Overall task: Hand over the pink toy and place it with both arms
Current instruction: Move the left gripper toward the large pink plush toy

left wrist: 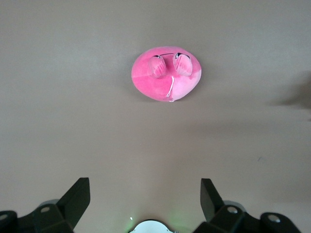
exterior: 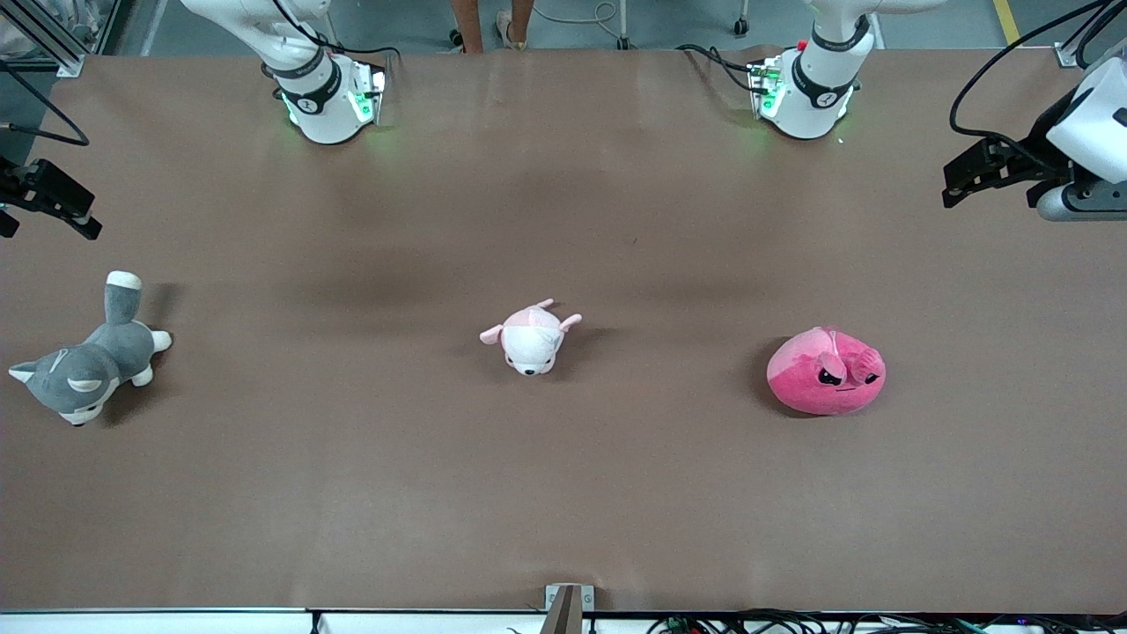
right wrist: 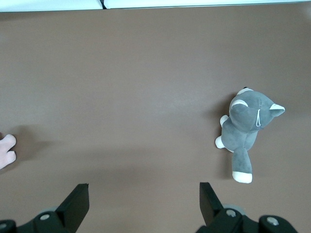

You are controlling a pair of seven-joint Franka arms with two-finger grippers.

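Observation:
The pink toy (exterior: 826, 372), a round hot-pink plush with angry black eyes, lies on the brown table (exterior: 563, 511) toward the left arm's end. It also shows in the left wrist view (left wrist: 165, 75), apart from the fingers. My left gripper (exterior: 953, 183) hangs open and empty over the table at the left arm's end, up and to one side of the toy; it shows open in its wrist view (left wrist: 145, 194). My right gripper (exterior: 86, 214) hangs open and empty over the right arm's end of the table, also open in its wrist view (right wrist: 144, 196).
A small pale pink-and-white plush (exterior: 531, 337) lies at the table's middle; its edge shows in the right wrist view (right wrist: 6, 151). A grey-and-white plush dog (exterior: 88, 361) lies at the right arm's end and shows in the right wrist view (right wrist: 248, 126).

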